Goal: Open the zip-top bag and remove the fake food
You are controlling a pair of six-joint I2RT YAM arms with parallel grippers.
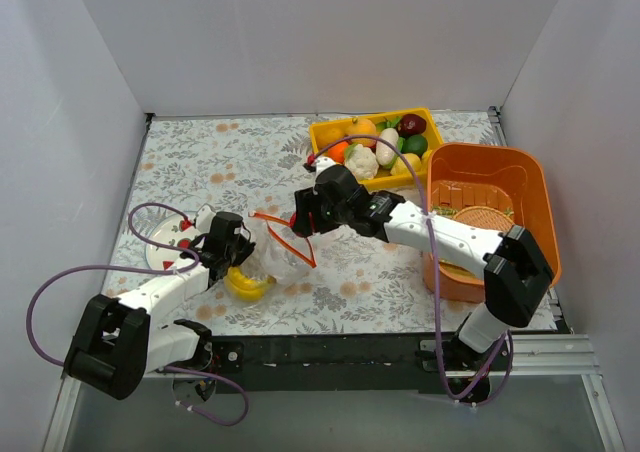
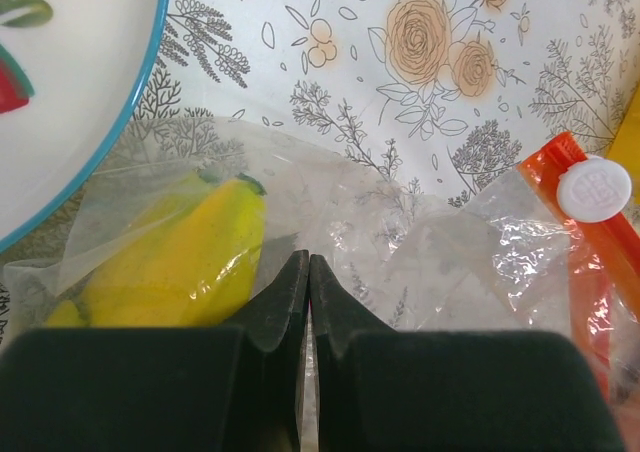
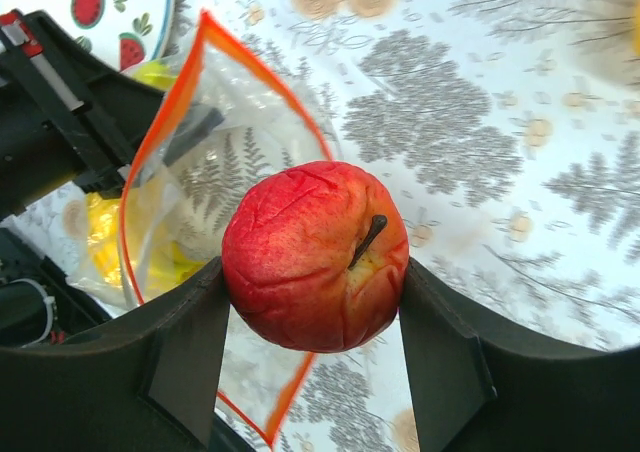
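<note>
The right gripper [image 3: 315,277] is seen clamped on a red apple [image 3: 315,252] of the fake food, one finger pressed to each side and the stem facing the wrist camera. The apple is held above the table, over the right edge of the open mouth of the zip-top bag [image 1: 278,254]. Whether it is fully clear of the mouth cannot be told. The bag's long axis is judged to run from near left to far right. Its closed end is pinned at the left by the left gripper [image 2: 308,272], whose fingers are shut together on a fold of the clear film. Its mouth, edged by the orange zip strip [image 2: 550,162], is turned toward the right arm. A yellow banana [image 2: 180,252] lies inside the bag at the near-left end, just beside the left fingers and next to the plate [image 1: 160,244]. The right arm is therefore the one placed to reach into the mouth. The yellow tray [image 1: 320,132] of other toy food is set farther off, to the far right of the apple, with the orange tub [image 1: 545,222] well to the right.
</note>
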